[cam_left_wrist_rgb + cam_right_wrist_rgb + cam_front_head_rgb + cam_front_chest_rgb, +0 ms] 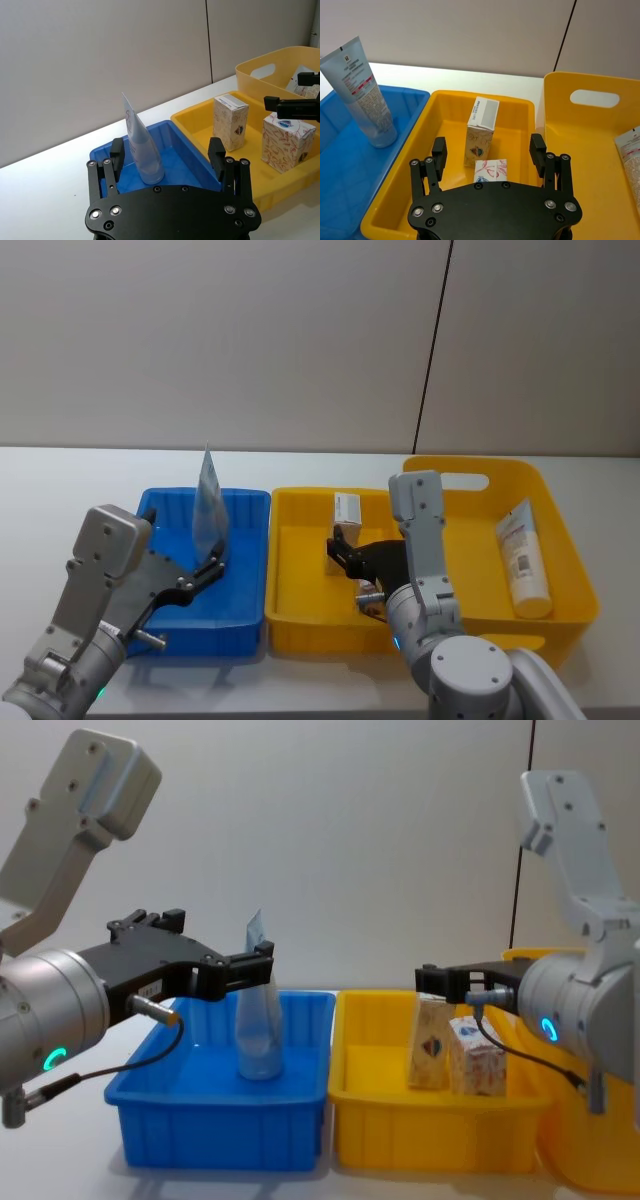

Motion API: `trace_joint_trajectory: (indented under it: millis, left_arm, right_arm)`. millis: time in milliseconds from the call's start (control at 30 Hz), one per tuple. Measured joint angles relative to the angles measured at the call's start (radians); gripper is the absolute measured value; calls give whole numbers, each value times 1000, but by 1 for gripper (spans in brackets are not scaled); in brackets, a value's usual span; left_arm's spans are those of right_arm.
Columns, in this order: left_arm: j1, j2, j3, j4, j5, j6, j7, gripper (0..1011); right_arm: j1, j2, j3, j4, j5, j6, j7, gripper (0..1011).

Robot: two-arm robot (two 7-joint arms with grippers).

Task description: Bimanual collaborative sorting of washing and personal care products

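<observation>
A tall pale-blue tube-like pouch (210, 502) stands upright in the blue bin (243, 585). My left gripper (212, 562) is open, and the pouch (142, 150) stands just ahead of its spread fingers, nearer one of them. Two cream cartons stand in the middle yellow bin (300, 540): a taller one (481, 131) and a shorter one (490, 171) beside it. My right gripper (487, 147) hovers open over the shorter carton (478, 1055), holding nothing. Another pale tube (524, 555) lies in the large yellow bin (470, 540).
The three bins stand side by side near the white table's front edge. A grey wall rises behind the table. The large yellow bin has tall walls and a handle slot (455, 481) at the back.
</observation>
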Motion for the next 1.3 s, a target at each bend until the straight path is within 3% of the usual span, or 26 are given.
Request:
trace_joint_trajectory:
  millis: [500,1300]
  left_arm:
    - [0,0,0,0,0,0,0,1001]
    - [0,0,0,0,0,0,0,1001]
  right_arm:
    - [1,-18,3,27,-6,50,10,1003]
    - [14,-42,7,90,-29,70,14,1003]
